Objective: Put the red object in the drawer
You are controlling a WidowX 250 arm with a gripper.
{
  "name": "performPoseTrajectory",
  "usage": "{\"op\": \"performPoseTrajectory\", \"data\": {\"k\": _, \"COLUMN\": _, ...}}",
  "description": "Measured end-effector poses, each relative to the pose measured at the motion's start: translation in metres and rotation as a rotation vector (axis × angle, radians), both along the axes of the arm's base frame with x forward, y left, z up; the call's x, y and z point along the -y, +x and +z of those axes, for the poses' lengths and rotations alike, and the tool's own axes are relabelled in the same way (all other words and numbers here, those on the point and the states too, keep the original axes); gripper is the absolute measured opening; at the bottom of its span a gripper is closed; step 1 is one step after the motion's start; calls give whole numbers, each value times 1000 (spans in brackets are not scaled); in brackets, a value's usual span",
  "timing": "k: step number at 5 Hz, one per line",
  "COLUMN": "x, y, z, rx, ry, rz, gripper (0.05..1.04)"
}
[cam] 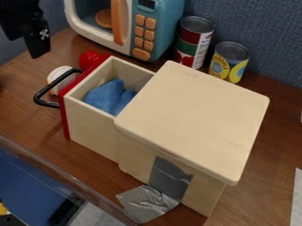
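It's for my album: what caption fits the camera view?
An open drawer with a blue cloth inside and a red object outside.

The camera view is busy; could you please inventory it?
Drawer: 1, beige and red, centre left
Red object: 1, red, beside drawer
Handle: 1, black, drawer front
Cloth: 1, blue, inside drawer
Cabinet: 1, beige, centre
Round object: 1, white, by handle
Microwave: 1, teal, white, back
Disc: 1, brown, inside microwave
Cans: 2, multicoloured, back
Tape: 1, silver, on cabinet
Table: 1, brown, underneath
Wall: 1, blue, behind
Strip: 1, white, right edge
Surface: 1, blue, lower left
Claw: 1, black, upper left
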State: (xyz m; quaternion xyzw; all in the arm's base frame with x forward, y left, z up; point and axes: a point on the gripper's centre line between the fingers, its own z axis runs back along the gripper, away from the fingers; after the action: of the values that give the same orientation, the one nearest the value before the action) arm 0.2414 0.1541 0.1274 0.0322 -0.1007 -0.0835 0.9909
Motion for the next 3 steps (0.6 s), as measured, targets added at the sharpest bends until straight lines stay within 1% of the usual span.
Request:
{"op": "performPoseTrajectory", "data": {"k": 1, "x": 0, "y": 0, "z": -8, "rx": -23, "ry": -16, "rz": 7, "gripper": 1000}}
{"op": "performPoseTrajectory", "data": {"k": 2, "x": -14, "y": 20, "z": -25, "rx": -49, "ry": -19, "rz": 54, "gripper": 1000}}
{"op": "performPoseTrajectory", "data": {"k": 3, "x": -27, "y": 41, "z": -31, "rx": -37, "ry": -13, "rz": 100, "gripper": 1000}}
